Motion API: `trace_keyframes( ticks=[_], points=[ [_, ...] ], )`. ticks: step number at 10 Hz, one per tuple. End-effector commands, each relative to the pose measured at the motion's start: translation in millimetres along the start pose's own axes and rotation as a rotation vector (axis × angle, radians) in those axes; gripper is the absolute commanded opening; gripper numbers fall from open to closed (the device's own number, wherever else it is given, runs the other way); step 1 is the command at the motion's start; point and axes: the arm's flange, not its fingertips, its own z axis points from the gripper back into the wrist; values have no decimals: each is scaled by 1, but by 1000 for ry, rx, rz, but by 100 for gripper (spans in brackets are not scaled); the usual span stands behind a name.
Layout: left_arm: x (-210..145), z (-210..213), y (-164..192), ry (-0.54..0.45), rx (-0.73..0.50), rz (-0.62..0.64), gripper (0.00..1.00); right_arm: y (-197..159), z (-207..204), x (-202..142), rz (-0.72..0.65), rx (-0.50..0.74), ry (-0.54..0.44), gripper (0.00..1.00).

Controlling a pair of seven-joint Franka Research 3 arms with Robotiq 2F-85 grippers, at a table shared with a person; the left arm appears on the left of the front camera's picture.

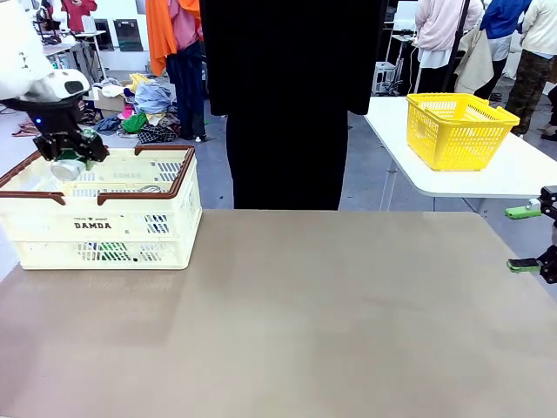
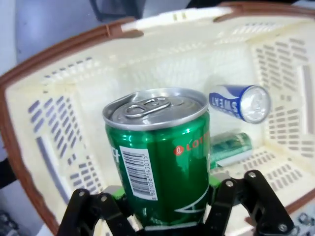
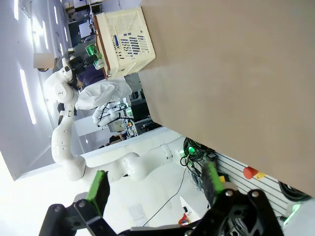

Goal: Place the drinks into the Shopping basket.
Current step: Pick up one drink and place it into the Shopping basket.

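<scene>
My left gripper (image 1: 71, 155) hangs over the left end of the cream Shopping basket (image 1: 130, 228) and is shut on a green can (image 2: 157, 167), held upright with its silver top (image 1: 65, 169) showing. The left wrist view looks down into the basket (image 2: 54, 132). A blue can (image 2: 238, 103) and another green can (image 2: 230, 146) lie on their sides on its floor. My right gripper (image 1: 533, 239) stands open at the table's right edge with nothing between its green pads (image 3: 96, 189). Far off in the right wrist view are the basket (image 3: 125, 42) and the held green can (image 3: 92, 51).
A person in black (image 1: 287, 96) stands at the far side of the table. A yellow mesh basket (image 1: 457, 129) sits on a separate white table (image 1: 513, 174) at the back right. The brown tabletop (image 1: 287, 322) spreads wide between the two arms.
</scene>
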Motion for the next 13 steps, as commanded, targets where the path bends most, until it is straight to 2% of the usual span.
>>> trace_keyframes(
  ticks=[1,4,6,8,11,12,13],
  points=[
    [13,-10,19,18,-111,-53,0,6,0,2,-15,20,-9,100],
    [-11,-39,38,64,-159,57,0,6,0,2,-15,20,-9,100],
    [-27,-50,46,49,-164,94,0,6,0,2,-15,20,-9,100],
    [-29,-58,53,47,-183,115,0,6,0,2,-15,20,-9,100],
    [-24,-71,54,59,-144,152,0,6,0,2,-15,20,-9,100],
    [-23,-73,53,59,-125,148,6,6,0,2,-15,20,-9,100],
    [-23,-73,53,53,-131,145,58,6,0,2,-15,20,-9,100]
  ],
)
